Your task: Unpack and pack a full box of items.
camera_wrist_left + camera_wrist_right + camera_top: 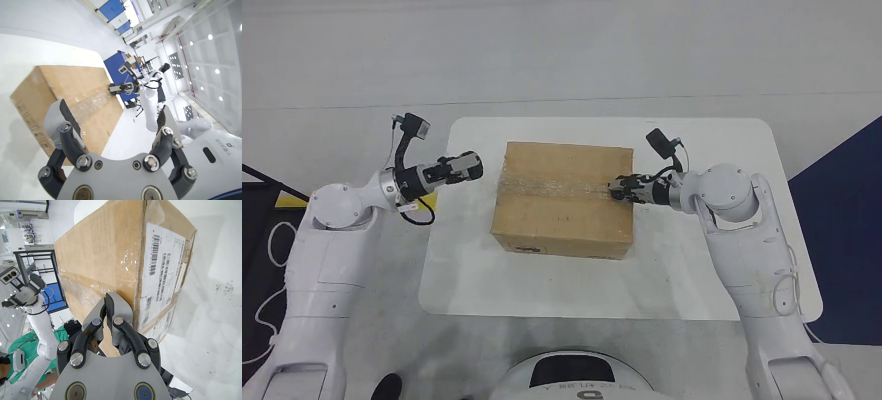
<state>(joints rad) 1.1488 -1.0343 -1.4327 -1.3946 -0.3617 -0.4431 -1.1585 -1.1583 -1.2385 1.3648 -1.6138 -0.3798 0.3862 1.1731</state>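
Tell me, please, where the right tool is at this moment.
In the top view, the right tool is at the edge of the cardboard box, over its clear tape seam, on the side opposite the left tool.

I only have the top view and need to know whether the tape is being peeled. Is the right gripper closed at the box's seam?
Observer: Yes. Its wrist view shows the right gripper with fingers pressed together, tips at the clear tape near the top edge of the box. I cannot tell whether it pinches any tape.
Operator: And the left one?
Observer: The left gripper is wide open beside the box's opposite end, touching nothing.
Operator: Anything on the side facing the right arm?
Observer: A white shipping label with barcodes covers much of that side.
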